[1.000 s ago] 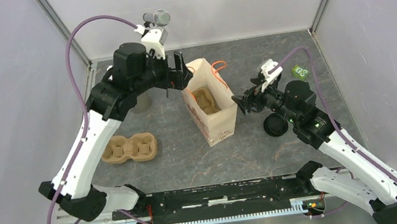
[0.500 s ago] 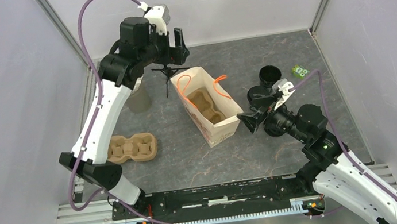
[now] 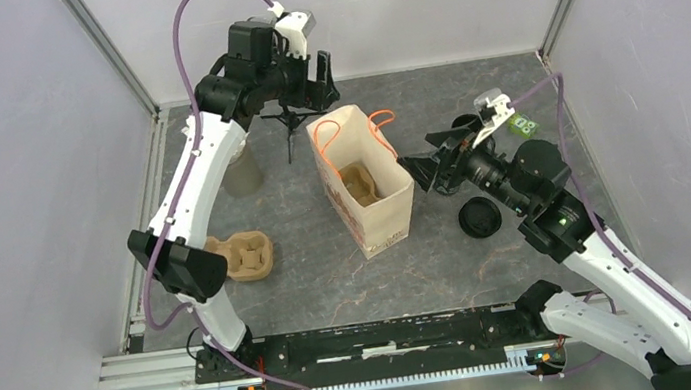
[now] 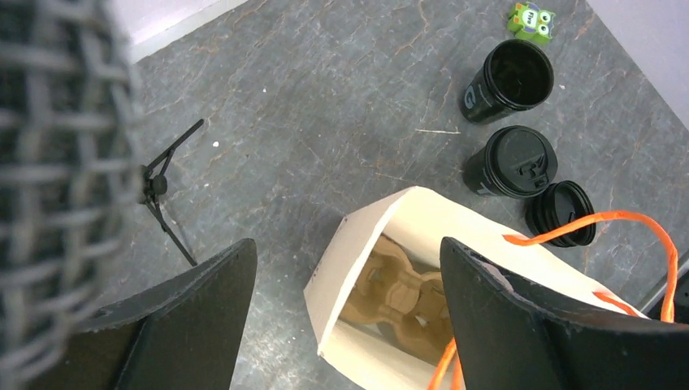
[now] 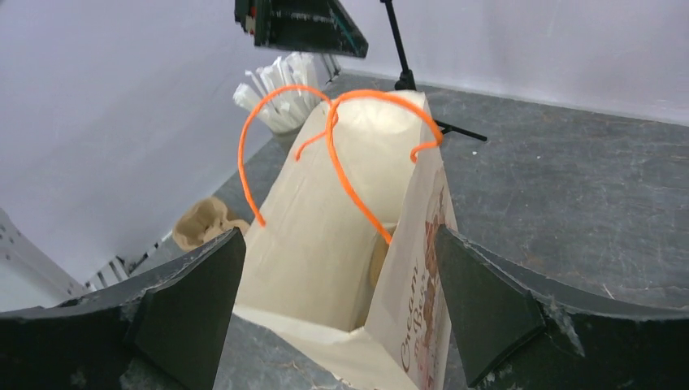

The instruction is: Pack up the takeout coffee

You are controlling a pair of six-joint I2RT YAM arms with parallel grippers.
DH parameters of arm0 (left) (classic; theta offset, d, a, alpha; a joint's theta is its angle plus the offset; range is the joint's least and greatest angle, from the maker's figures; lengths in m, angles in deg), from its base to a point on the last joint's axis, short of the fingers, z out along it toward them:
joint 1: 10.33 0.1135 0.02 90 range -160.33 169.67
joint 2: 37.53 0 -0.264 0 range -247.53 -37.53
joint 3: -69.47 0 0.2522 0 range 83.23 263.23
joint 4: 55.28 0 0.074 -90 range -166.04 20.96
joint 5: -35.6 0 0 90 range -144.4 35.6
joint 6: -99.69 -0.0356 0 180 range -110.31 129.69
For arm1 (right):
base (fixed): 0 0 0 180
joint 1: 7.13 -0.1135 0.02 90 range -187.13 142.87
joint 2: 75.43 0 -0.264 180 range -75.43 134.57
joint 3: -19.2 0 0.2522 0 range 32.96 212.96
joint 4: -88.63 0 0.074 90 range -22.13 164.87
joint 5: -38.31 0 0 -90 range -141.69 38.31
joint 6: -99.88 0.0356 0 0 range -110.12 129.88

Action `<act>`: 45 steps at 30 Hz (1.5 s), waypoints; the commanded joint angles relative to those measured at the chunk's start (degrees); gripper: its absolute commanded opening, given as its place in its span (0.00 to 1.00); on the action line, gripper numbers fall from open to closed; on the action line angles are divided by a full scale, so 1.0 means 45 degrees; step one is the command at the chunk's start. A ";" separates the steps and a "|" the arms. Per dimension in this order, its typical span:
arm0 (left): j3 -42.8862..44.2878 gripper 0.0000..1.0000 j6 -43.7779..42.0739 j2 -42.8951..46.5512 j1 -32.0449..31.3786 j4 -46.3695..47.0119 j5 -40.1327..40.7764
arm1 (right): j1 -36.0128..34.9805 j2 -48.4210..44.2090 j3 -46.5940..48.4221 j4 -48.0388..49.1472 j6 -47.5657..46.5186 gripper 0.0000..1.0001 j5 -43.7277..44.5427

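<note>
The left tool (image 3: 315, 68) hangs above the far end of the paper bag (image 3: 368, 192), slanting more sideways than down, its two fingers (image 4: 195, 317) spread wide with nothing between them. The right tool (image 3: 422, 171) is held just to the right of the bag at about the height of its mouth and faces it, its fingers (image 5: 487, 301) likewise wide apart and holding nothing. The bag stands upright and open on the grey surface (image 3: 312, 280), its orange handles (image 5: 349, 162) raised, and a cardboard cup tray (image 4: 398, 292) lies at its bottom. The lidded black cup (image 4: 512, 162) stands upright on the surface to the right of the bag, outside it and apart from both tools; in the overhead view the right arm hides it. It sits between an open black cup (image 4: 512, 81) and a loose black lid (image 4: 561, 213), just beside each. A small green toy (image 3: 521, 126) lies beyond the open cup. Left of the bag, a second cup tray (image 3: 243, 254) rests on the surface, with a grey cup of white sticks (image 3: 243, 173) and a small black tripod (image 4: 162, 195) farther back.
</note>
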 commanded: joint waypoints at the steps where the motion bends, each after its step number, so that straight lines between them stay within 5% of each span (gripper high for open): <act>1: 0.0527 0.88 -0.1306 -0.0704 0.0339 -0.0396 -0.1461 | -0.0012 0.0409 0.1833 -0.1177 0.0187 0.93 0.1034; 10: -0.0203 0.84 -0.1844 -0.1043 0.0181 -0.0475 -0.2900 | -0.0012 0.0111 0.2465 -0.3491 -0.0363 0.92 0.2422; 25: -0.3399 0.82 -0.2524 0.0557 -0.0382 0.1789 0.0285 | -0.0022 -0.0205 0.2768 -0.4044 -0.0730 0.92 0.2453; 31: -0.3623 0.59 -0.1613 0.1306 -0.0515 0.1558 0.0068 | -0.0012 -0.0230 0.2746 -0.4807 -0.0492 0.89 0.2974; 35: -0.3967 0.30 -0.0284 0.1943 -0.0578 0.1188 0.0228 | -0.0012 0.0021 0.2657 -0.5591 -0.0077 0.86 0.3588; 40: -0.4844 0.06 0.1226 0.2895 -0.0706 0.0739 0.0539 | -0.0012 0.0314 0.2456 -0.6251 0.0429 0.84 0.4190; 45: -0.6554 0.02 0.2599 0.4315 -0.0694 0.1079 0.1533 | -0.0012 0.0752 0.2264 -0.6703 0.0254 0.84 0.5634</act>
